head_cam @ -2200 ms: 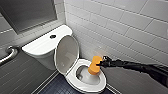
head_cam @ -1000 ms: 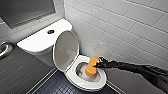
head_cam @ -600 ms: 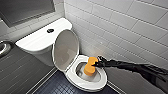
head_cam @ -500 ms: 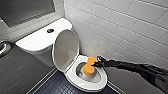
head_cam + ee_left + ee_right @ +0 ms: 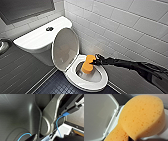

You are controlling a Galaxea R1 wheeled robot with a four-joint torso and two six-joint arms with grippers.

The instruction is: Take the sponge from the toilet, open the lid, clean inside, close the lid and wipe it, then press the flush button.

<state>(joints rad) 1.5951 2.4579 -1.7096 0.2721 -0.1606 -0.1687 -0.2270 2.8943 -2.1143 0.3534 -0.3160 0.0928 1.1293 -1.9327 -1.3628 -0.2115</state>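
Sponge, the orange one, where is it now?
In the head view, the sponge sits inside the toilet bowl, held by the right gripper, just right of the raised lid.

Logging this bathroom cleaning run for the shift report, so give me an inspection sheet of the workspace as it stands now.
Surface: white toilet, glossy, no marks seen on the seat ring.
Job's things: lid raised, standing up toward the tank; orange sponge reaching down into the bowl opening; dark flush button in the middle of the tank top.
Clutter: nothing seen.
End effectors: right end effector holds the sponge at its upper end, over the bowl's rim.
Cables: blue cable runs along the robot's own body.
Surroundings: white tiled wall beside the toilet; dark tiled floor.
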